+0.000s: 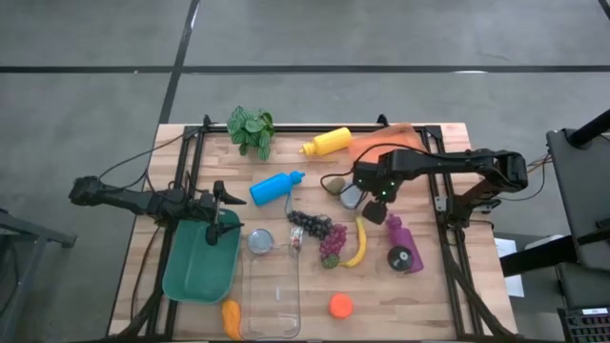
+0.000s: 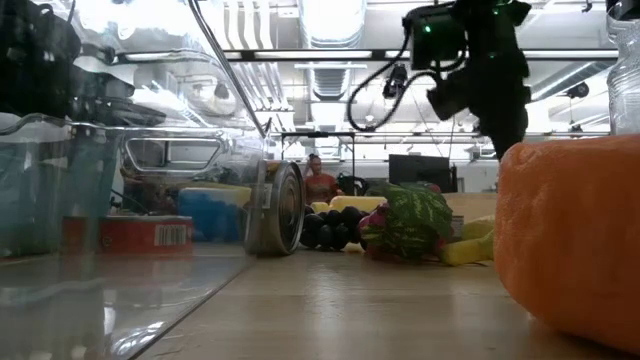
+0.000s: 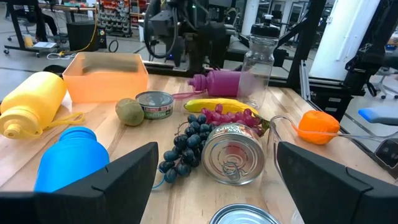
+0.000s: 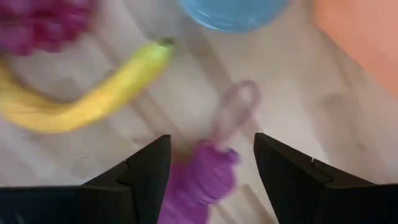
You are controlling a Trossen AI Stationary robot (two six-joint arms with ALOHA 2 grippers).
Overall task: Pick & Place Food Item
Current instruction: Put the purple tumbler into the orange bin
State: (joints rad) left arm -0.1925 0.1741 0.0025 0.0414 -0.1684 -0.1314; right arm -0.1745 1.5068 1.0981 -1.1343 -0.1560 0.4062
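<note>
table [image 1: 434, 286]: wooden top, both arms reach in from its sides
clear bin [image 1: 272, 291]: see-through, at table's near edge, just right of green tray
green tray [image 1: 195, 272]: near-left part of table, nothing visible inside
orange bin [image 1: 381, 143]: far-right part of table, partly under right arm
right gripper [image 1: 375, 211]: fingers spread apart, nothing held; hangs above table just right of banana top, over neck of purple bottle; wrist view shows banana, bottle cap and loop strap between fingers
left gripper [image 1: 232, 211]: fingers wide apart, nothing held; at far-right corner of green tray, pointing toward cans and grapes
yellow bottle [image 1: 327, 143]: lying down, just left of orange bin
blue bottle [image 1: 274, 187]: lying down, mid-table, between plant and grapes
purple bottle [image 1: 405, 250]: lying down, just right of banana, cap end toward right gripper
plant [image 1: 252, 129]: green leaves, far edge of table, left of yellow bottle
banana [image 1: 357, 242]: yellow, curved, on table between grapes and purple bottle, apart from both grippers
grapes [image 1: 319, 229]: dark bunch plus reddish bunch, just left of banana
carrot [image 1: 231, 318]: orange, near edge, between green tray and clear bin
silver can [image 1: 260, 240]: upright, touching far-left corner of clear bin
orange [image 1: 341, 305]: near edge, right of clear bin
small tin [image 1: 351, 196]: near right gripper, just beyond banana top
kiwi [image 1: 335, 184]: brown, just left of small tin
person [image 2: 320, 183]: low view, far off in room behind table, red top
</note>
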